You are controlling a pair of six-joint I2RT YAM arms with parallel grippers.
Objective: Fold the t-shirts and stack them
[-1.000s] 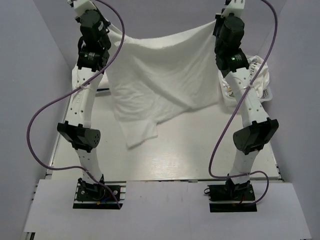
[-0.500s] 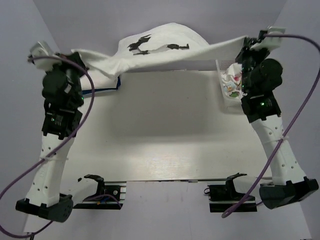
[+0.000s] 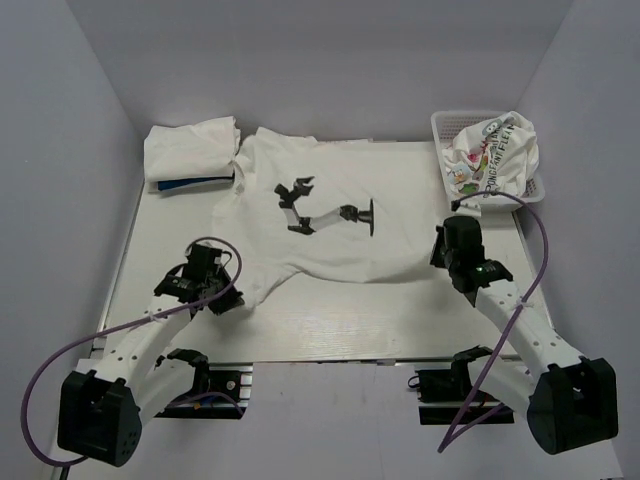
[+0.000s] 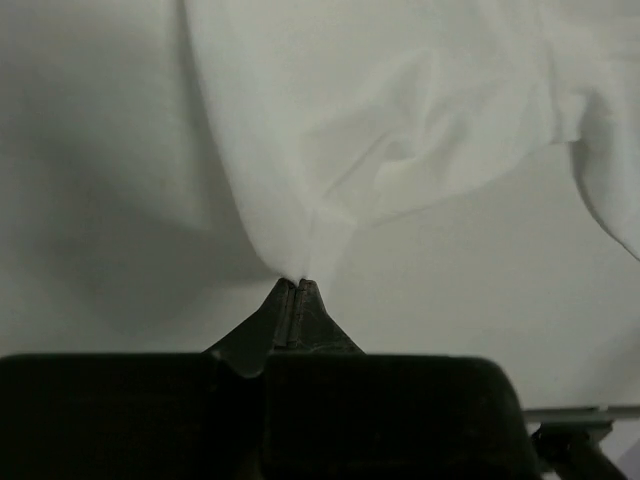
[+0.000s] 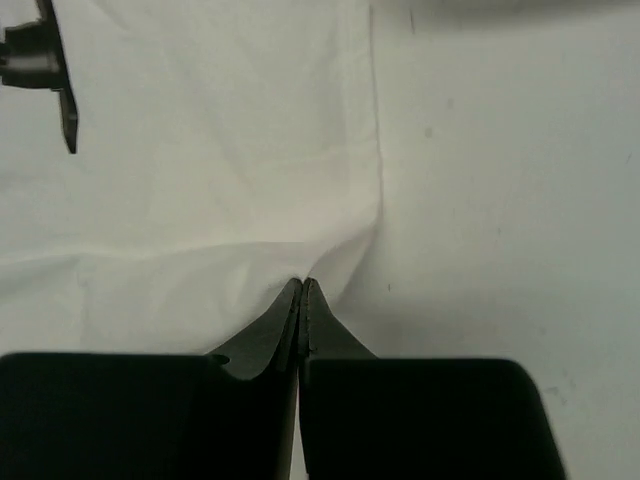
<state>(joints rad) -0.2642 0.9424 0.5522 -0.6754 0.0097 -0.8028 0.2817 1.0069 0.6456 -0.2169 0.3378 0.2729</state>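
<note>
A white t-shirt [image 3: 330, 235] with a black print lies spread flat on the table, print up, collar toward the left. My left gripper [image 3: 236, 298] is shut on its near sleeve; in the left wrist view the closed jaws [image 4: 297, 284] pinch the white cloth [image 4: 400, 110]. My right gripper [image 3: 436, 256] is shut on the near right hem corner; the right wrist view shows the jaws [image 5: 303, 284] closed on the cloth [image 5: 200, 180]. Both grippers are low over the table.
A folded stack [image 3: 190, 148] of white shirts over a dark blue one [image 3: 198, 182] sits at the back left. A white lattice basket [image 3: 462, 122] at the back right holds a crumpled cartoon-print shirt [image 3: 492, 152]. Grey walls enclose the table [image 3: 340, 320].
Both arms swung down and toward the near edge with the shirt, which hung in the air before. It now lies flat on the table, print up.
</note>
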